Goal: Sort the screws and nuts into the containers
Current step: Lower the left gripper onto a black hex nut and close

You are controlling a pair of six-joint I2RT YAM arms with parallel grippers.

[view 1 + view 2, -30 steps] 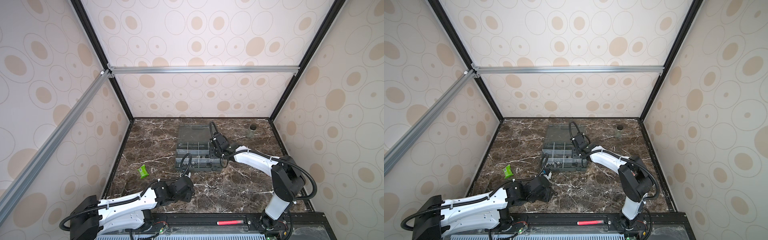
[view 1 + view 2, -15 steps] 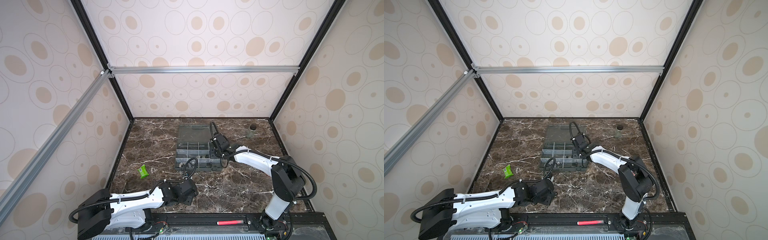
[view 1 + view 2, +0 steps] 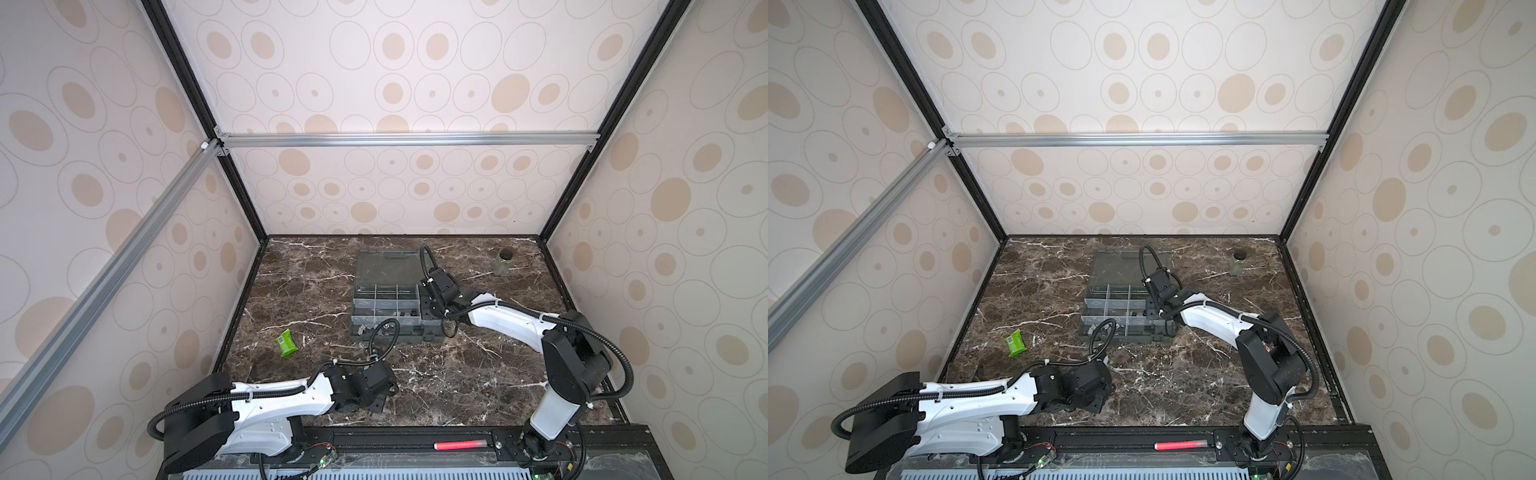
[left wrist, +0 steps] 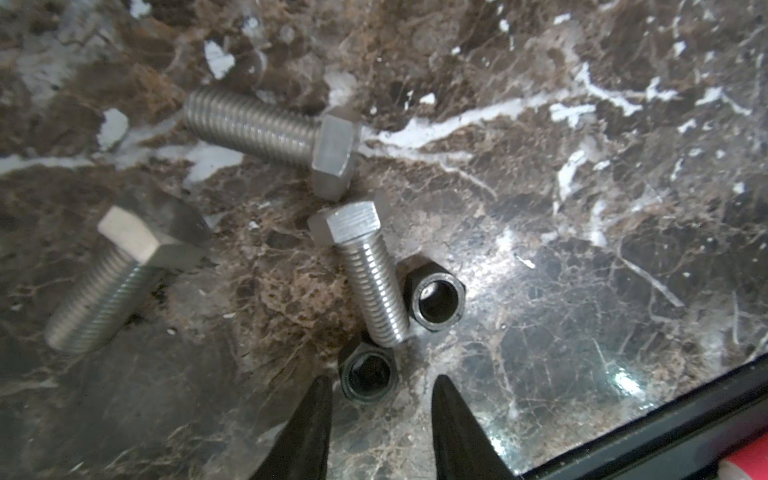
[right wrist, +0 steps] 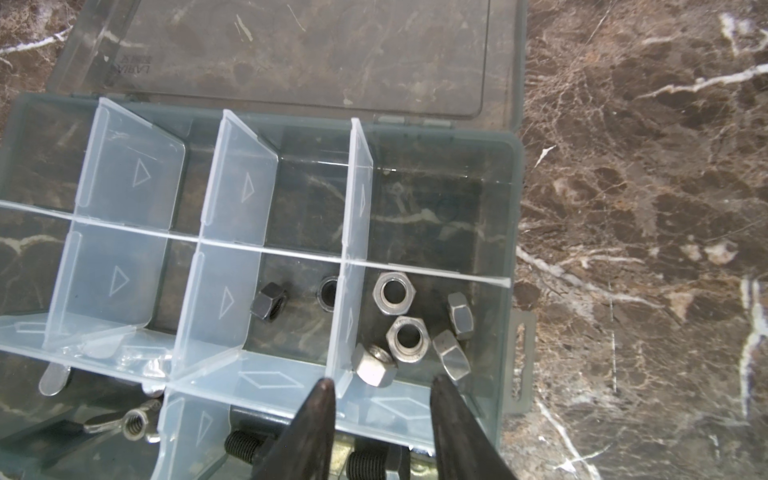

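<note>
- The left gripper (image 4: 382, 380) has 2 black tapered fingers (image 4: 307, 424) spread apart with nothing between them; the right gripper (image 5: 383, 380) shows the same smooth pointed pair, parted and empty.
- A crinkled green packet (image 3: 286, 343) lies far left on the brown, white-veined marble table (image 3: 457, 374).
- Under the left gripper, near the table's front edge, 3 silver screws (image 4: 270, 129) with ridged threads and hexagonal heads lie flat and scattered; 2 black hex nuts (image 4: 436, 301) sit beside the middle one, 1 just off a fingertip.
- At centre, the grey translucent organizer box (image 3: 360, 309) stands open, its clear lid (image 5: 291, 50) flat behind, frosted dividers forming the containers (image 5: 232, 199).
- The right gripper hovers over a compartment against the box's right wall holding 5 silver hex nuts (image 5: 392, 293); the neighbouring compartment holds 2 more black hex nuts.
- A small glass jar (image 3: 502, 264) with a black cap stands far right at the back.
</note>
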